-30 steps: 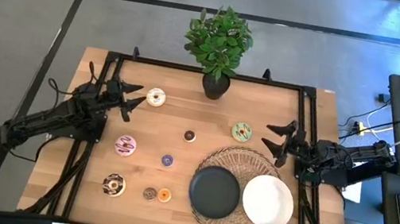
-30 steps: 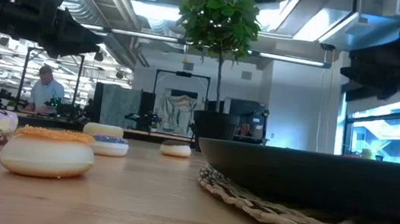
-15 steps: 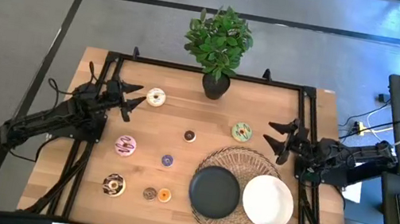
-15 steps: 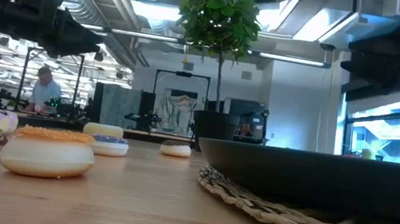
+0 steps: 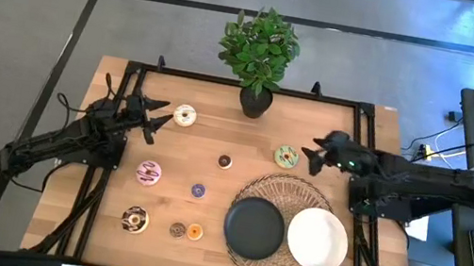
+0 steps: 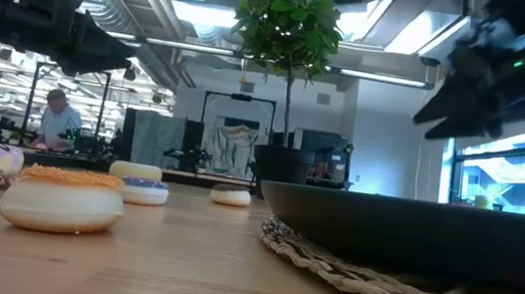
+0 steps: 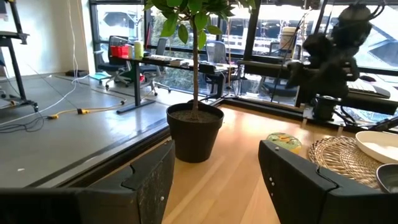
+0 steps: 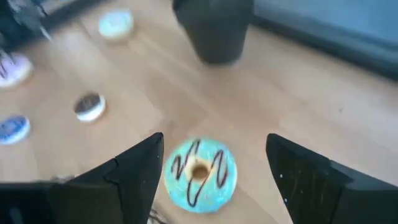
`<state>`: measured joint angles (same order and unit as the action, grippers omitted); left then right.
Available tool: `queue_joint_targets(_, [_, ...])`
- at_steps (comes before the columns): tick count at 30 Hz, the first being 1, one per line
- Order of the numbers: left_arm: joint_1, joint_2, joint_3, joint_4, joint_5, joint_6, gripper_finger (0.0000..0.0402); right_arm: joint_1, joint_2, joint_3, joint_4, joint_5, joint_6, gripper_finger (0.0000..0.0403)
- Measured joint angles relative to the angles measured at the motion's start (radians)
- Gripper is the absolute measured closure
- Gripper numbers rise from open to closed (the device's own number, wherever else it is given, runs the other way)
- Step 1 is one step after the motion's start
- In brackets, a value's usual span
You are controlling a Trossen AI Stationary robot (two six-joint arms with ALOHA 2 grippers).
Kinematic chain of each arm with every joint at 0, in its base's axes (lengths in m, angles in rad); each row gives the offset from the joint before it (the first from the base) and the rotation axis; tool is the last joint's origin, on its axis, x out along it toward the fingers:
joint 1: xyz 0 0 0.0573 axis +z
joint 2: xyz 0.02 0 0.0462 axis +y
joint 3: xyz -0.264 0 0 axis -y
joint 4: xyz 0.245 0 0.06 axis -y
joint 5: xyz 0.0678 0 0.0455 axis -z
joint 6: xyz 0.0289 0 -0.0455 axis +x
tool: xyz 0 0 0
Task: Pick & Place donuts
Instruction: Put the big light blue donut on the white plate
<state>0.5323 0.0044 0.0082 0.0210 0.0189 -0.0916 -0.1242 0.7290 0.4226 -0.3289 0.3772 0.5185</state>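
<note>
Eight toy donuts lie flat on the wooden table: white (image 5: pixel 184 115), green (image 5: pixel 286 156), pink (image 5: pixel 149 173), chocolate (image 5: pixel 134 220), and mini brown (image 5: pixel 224 162), purple (image 5: pixel 197 190), tan (image 5: pixel 177 230) and orange (image 5: pixel 194 232). My right gripper (image 5: pixel 313 157) is open and empty, above and just right of the green donut; in its wrist view the donut (image 8: pixel 199 171) shows between the two fingers (image 8: pixel 134 174). My left gripper (image 5: pixel 167 112) is open and empty, just left of the white donut.
A black plate (image 5: pixel 253 227) and a white plate (image 5: pixel 316 240) sit on a round woven mat (image 5: pixel 290 191) at the near right. A potted plant (image 5: pixel 255 101) stands at the far edge, behind the green donut. Black frame rails (image 5: pixel 226 81) run along the table's edges.
My right gripper has reached out from the table's right edge toward the left, to the green donut, and has tipped downward. It has stayed open. My left arm and all the donuts have kept still.
</note>
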Motion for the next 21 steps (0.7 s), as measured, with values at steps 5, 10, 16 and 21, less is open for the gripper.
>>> queue_joint_targets(5, [0.000,0.000,0.000,0.005,0.000,-0.002,0.0174,-0.103,0.249,0.051,0.010,-0.103,0.000,0.0119])
queue_joint_targets(10, [0.000,0.000,0.000,0.005,0.000,-0.001,0.0174,-0.149,0.448,0.078,0.049,-0.198,-0.031,0.0119])
queue_joint_targets(16, [0.000,0.000,0.000,0.005,0.000,-0.001,0.0174,-0.154,0.613,0.129,0.052,-0.214,-0.058,0.0121])
queue_joint_targets(21, [0.000,0.000,0.000,0.006,0.000,0.000,0.0174,-0.154,0.700,0.168,0.054,-0.214,-0.058,0.0160])
